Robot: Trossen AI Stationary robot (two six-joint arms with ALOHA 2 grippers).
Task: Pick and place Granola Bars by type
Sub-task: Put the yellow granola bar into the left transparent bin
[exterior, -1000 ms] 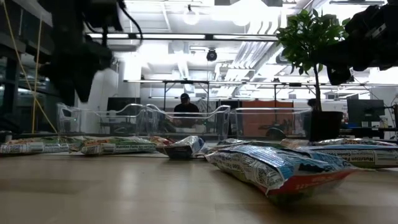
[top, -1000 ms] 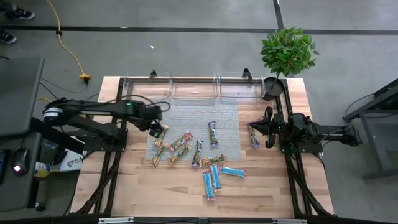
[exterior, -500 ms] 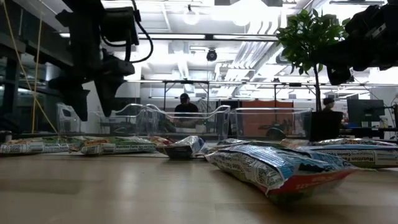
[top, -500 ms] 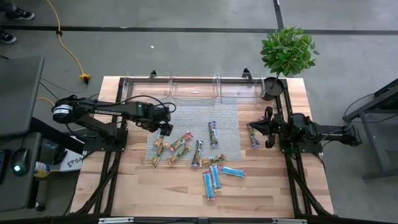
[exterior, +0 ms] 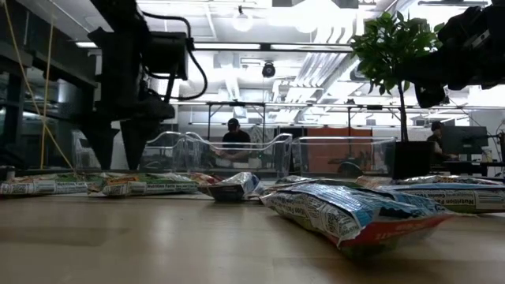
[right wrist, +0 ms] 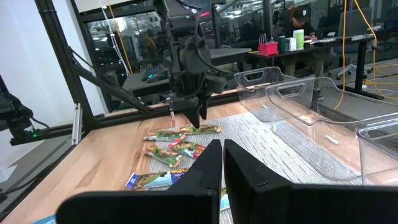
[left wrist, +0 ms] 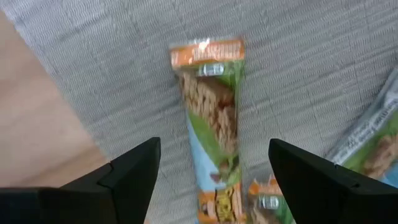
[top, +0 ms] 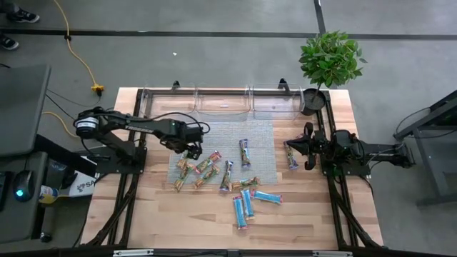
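Observation:
Granola bars lie scattered on a grey mat (top: 228, 139) and on the wood. The tan-green ones (top: 206, 170) sit at the left, the purple ones (top: 244, 153) in the middle and right, and the light-blue ones (top: 243, 205) nearest the table's near edge. My left gripper (top: 191, 151) (left wrist: 214, 183) hangs open above a tan-green bar (left wrist: 211, 118). One finger stands on each side of this bar, which lies flat on the mat. My right gripper (top: 308, 147) (right wrist: 222, 163) waits shut at the right side, beside a purple bar (top: 291, 155).
Three clear bins (top: 223, 102) line the far edge. A potted plant (top: 328, 61) stands at the far right corner. More tan-green bars (left wrist: 373, 143) crowd close beside the left fingers. Bare wood lies to the left of the mat and along the near edge.
My left gripper has moved toward the table's right and slightly nearer, coming down over the cluster of tan-green bars. The bars have not moved.

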